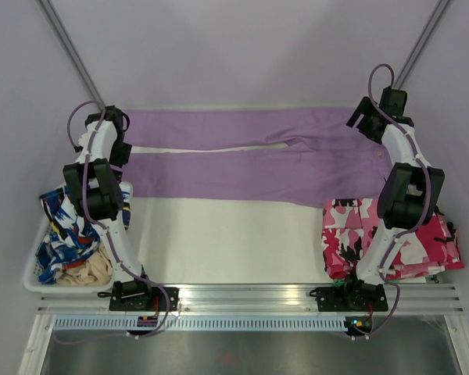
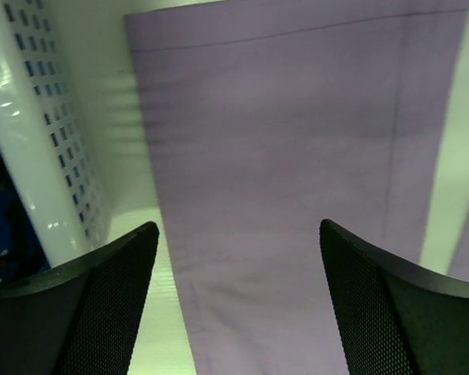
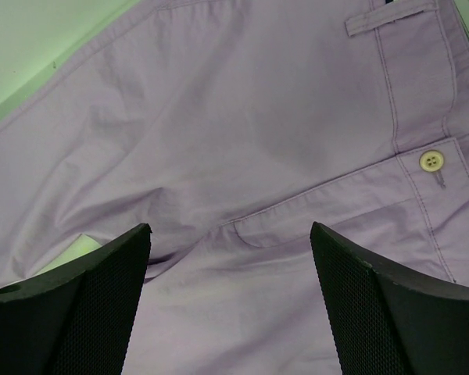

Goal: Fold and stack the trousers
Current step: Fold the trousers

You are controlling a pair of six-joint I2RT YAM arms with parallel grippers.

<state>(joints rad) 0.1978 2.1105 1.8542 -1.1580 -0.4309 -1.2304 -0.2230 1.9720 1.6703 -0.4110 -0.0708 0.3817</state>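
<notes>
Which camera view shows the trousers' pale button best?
The right wrist view: the button is close and sharp there. The top external view shows the spread trousers, but the button is only a tiny pale dot. The left wrist view shows only one leg end.

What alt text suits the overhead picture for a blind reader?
Long lilac-purple cloth trousers lie spread flat across the far side of a white table, a robot arm above each end. A folded pink-white-black camouflage garment sits near right, a white plastic basket of clothes near left.
</notes>
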